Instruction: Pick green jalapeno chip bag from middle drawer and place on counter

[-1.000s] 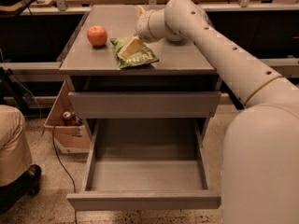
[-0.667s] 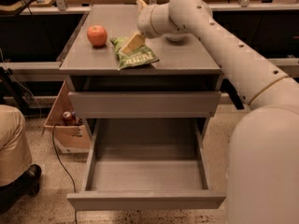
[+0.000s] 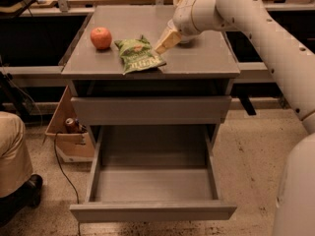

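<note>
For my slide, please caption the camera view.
Crinkly green chip bag lies on the flat grey counter; the pale gripper hangs close beside it.

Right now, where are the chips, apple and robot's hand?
chip bag (image 3: 139, 57), camera view, its centre.
apple (image 3: 101, 38), camera view, its front.
hand (image 3: 163, 45), camera view, its tip, over the counter (image 3: 206, 58) beside the bag.

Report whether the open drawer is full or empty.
Empty: the middle drawer shows only bare floor. The chip bag lies on the counter, end effector beside it.

arm (image 3: 266, 33) extended from right, wrist (image 3: 189, 14) bent, claw (image 3: 166, 41) at far end pointing down-left.
</note>
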Controlling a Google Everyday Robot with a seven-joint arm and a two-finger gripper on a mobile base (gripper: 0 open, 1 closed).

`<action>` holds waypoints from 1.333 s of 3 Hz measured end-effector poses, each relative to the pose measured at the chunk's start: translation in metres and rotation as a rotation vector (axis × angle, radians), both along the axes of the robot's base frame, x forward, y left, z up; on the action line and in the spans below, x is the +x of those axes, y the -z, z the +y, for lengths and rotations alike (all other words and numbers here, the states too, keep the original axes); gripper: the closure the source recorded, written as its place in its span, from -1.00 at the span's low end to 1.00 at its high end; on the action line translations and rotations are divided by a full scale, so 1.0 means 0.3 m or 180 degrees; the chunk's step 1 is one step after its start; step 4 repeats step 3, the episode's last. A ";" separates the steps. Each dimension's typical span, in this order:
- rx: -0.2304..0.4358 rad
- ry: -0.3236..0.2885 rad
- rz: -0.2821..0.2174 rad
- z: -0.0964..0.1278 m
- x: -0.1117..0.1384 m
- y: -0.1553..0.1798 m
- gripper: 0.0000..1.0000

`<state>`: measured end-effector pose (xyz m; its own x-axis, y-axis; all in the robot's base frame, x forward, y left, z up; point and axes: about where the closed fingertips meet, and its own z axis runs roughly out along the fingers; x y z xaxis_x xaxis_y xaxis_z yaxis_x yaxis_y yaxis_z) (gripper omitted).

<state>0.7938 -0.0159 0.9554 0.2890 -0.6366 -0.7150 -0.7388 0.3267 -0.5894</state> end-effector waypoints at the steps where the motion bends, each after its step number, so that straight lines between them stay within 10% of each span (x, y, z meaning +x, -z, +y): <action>1: -0.0054 0.0291 -0.0158 -0.278 -0.069 -0.059 -1.00; 2: -0.0035 0.0476 -0.0265 -0.427 -0.107 -0.093 -1.00; 4: -0.0036 0.0488 -0.0262 -0.437 -0.109 -0.091 -1.00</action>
